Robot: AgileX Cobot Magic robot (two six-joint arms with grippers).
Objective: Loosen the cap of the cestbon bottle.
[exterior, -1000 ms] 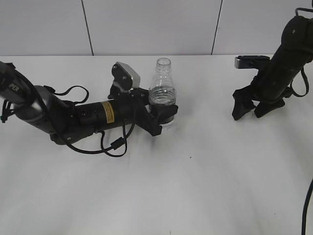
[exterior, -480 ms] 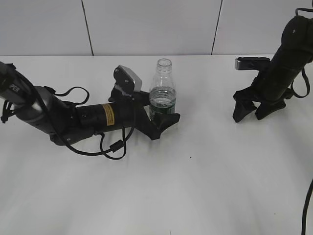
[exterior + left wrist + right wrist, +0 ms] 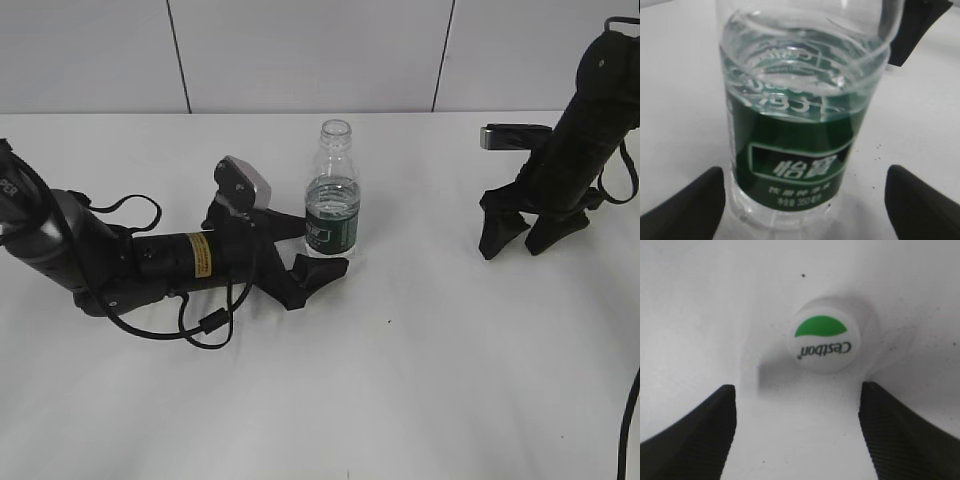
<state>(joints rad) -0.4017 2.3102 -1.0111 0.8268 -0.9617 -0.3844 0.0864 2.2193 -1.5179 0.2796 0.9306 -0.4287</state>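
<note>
I see the cestbon bottle [image 3: 332, 205] standing upright on the table [image 3: 420, 380], long axis vertical, open mouth pointing to 12 o'clock. My left claw [image 3: 305, 250] lies spread apart at the bottle's 7 o'clock, fingers clear of the label. The cap [image 3: 823, 341] lies flat on the table, green patch up, at 12 o'clock from my right claw [image 3: 528, 228], whose fingers stand apart.

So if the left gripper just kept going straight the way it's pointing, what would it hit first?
Most likely the cestbon bottle: it stands upright dead ahead of the open left gripper, between its fingertips and not touching them.
</note>
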